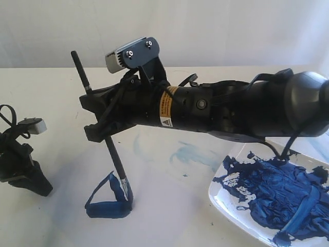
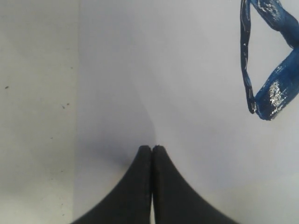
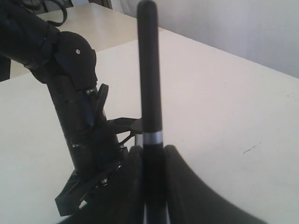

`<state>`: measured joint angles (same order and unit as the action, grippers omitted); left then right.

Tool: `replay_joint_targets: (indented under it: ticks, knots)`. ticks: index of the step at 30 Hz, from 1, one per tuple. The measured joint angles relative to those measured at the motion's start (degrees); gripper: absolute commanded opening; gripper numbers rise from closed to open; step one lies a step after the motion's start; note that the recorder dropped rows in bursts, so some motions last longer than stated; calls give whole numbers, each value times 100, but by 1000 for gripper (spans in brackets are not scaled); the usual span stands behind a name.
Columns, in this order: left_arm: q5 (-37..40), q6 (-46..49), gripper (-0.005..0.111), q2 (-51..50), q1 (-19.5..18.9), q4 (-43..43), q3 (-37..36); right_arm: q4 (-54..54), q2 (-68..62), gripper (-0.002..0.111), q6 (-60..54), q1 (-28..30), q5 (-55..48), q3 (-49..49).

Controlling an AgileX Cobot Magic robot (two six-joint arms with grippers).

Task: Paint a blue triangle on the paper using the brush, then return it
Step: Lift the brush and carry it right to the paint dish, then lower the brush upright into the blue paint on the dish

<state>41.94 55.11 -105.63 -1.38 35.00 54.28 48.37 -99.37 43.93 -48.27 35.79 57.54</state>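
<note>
Right fingers (image 3: 187, 186) pinching brush (image 1: 116, 162) on handle. Brush tilted, tip down at right corner of blue triangle (image 1: 105, 211). Triangle sits on paper (image 1: 169, 198). Open paper between triangle and plate (image 1: 213, 193), pale-blue smears (image 1: 193, 154) farther back. Plate at right, thick with blue paint, cut by frame edge; right arm (image 1: 231, 108) spans above it. Left fingers (image 2: 140, 186) pressed together, just inside paper edge, well apart from triangle; contact with paper unclear. Bare table (image 2: 37, 93) beyond edge.

Prob. robotics lab: bare cream table (image 1: 46, 103), plain white backdrop (image 1: 216, 31), black robot arm (image 1: 216, 110) w/ wrist cam (image 1: 131, 54).
</note>
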Motion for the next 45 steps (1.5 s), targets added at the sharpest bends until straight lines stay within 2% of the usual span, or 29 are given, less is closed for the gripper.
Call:
replay_joint_targets:
  ticks: [13, 30, 40, 45]
  knots:
    - [0, 0, 0, 0, 0, 0, 0, 23, 968, 0, 67, 0, 39, 0]
    - [0, 0, 0, 0, 0, 262, 0, 12, 3799, 0, 394, 0, -3579, -69]
    - [-125, 0, 0, 0, 0, 277, 0, -114, 5633, 0, 547, 0, -5184, -740]
    - [-125, 0, 0, 0, 0, 277, -8, -200, 6137, 0, 667, 0, -5404, -969]
